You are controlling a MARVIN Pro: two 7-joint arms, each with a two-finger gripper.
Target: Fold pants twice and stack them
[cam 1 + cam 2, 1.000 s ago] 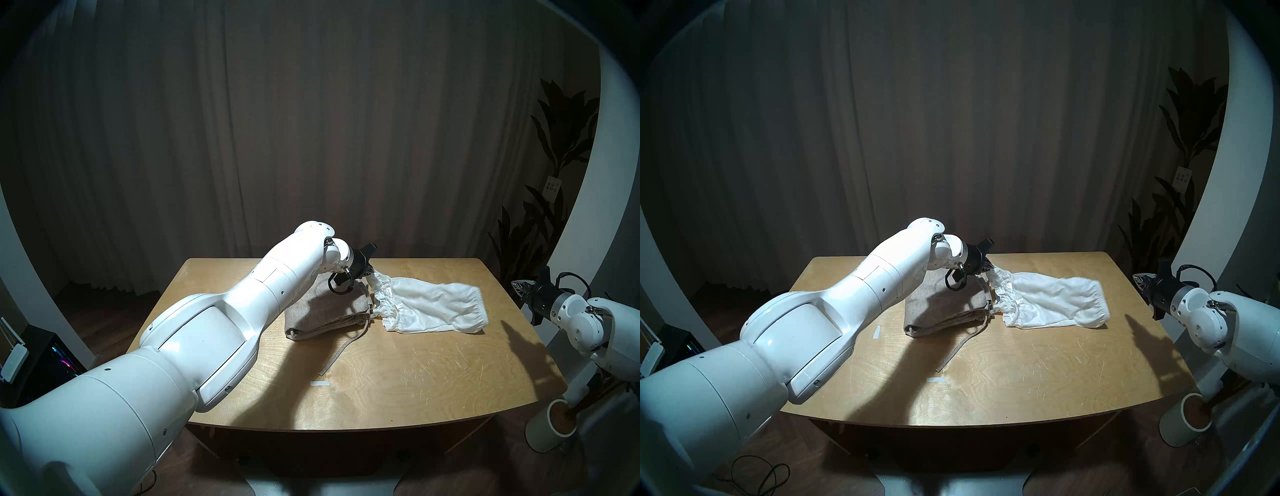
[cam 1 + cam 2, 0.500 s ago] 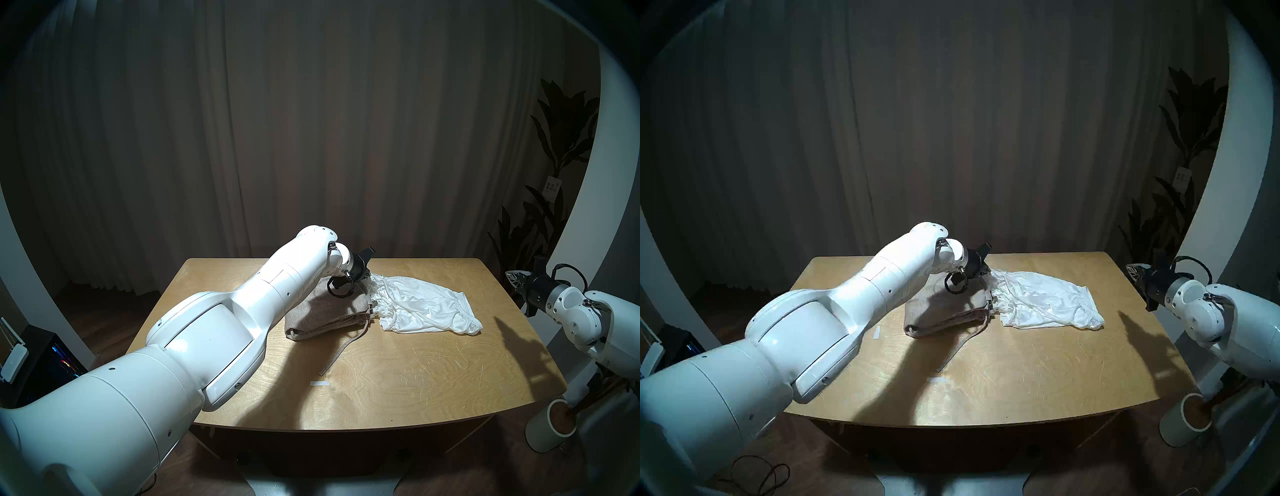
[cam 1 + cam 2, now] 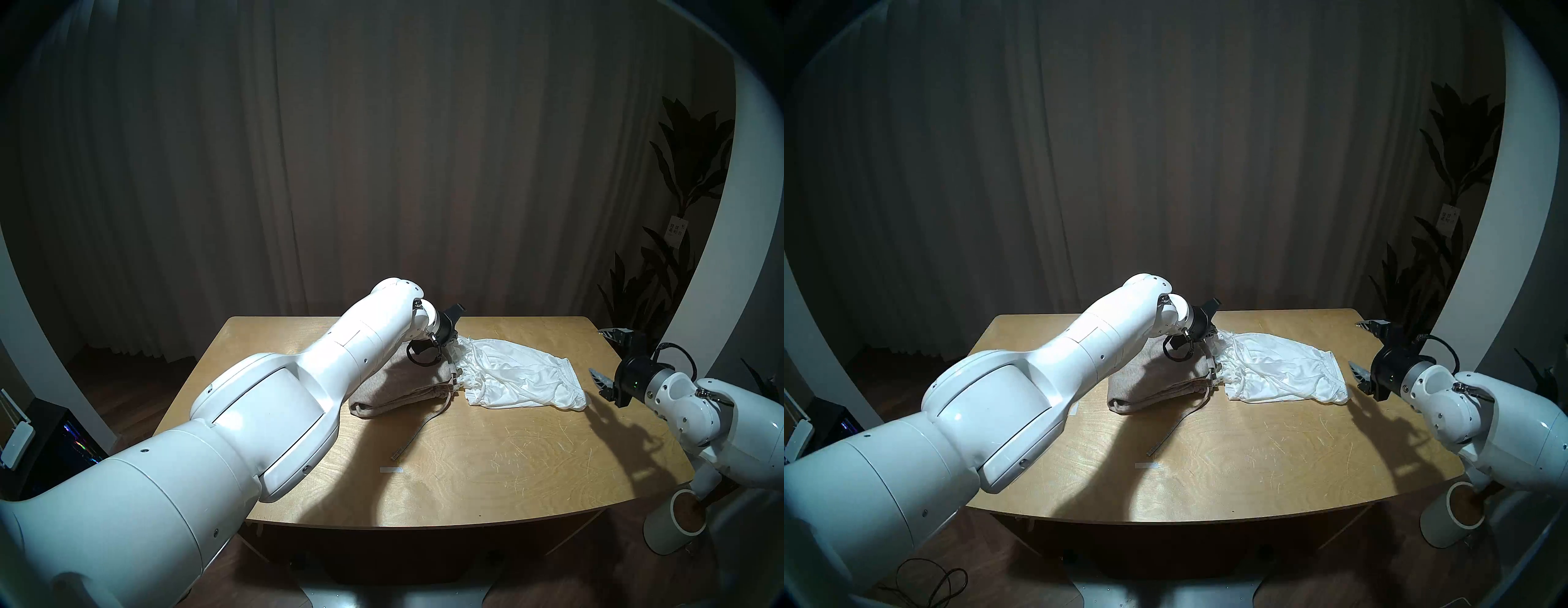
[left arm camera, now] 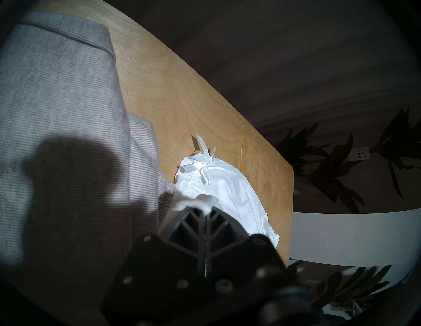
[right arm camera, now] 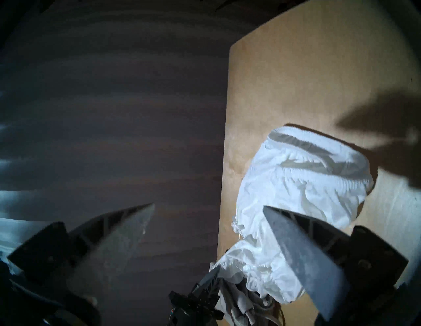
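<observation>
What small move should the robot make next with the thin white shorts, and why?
Probably bring the right gripper in onto the free elastic end of the thin white shorts. Its jaws stand open, just short of that end, while the left gripper is shut on the ruffled end beside the folded grey-beige knit pants. The shorts lie unfolded on the wooden table.

Head pair high behind table (image 3: 488,488), wrist views close, all sharing white shorts (image 3: 522,375)

Before me, a wooden desk (image 3: 509,467) stands against dark pleated curtains (image 3: 382,148). A leafy plant (image 3: 679,170) fills my right corner. The floor is dim.
</observation>
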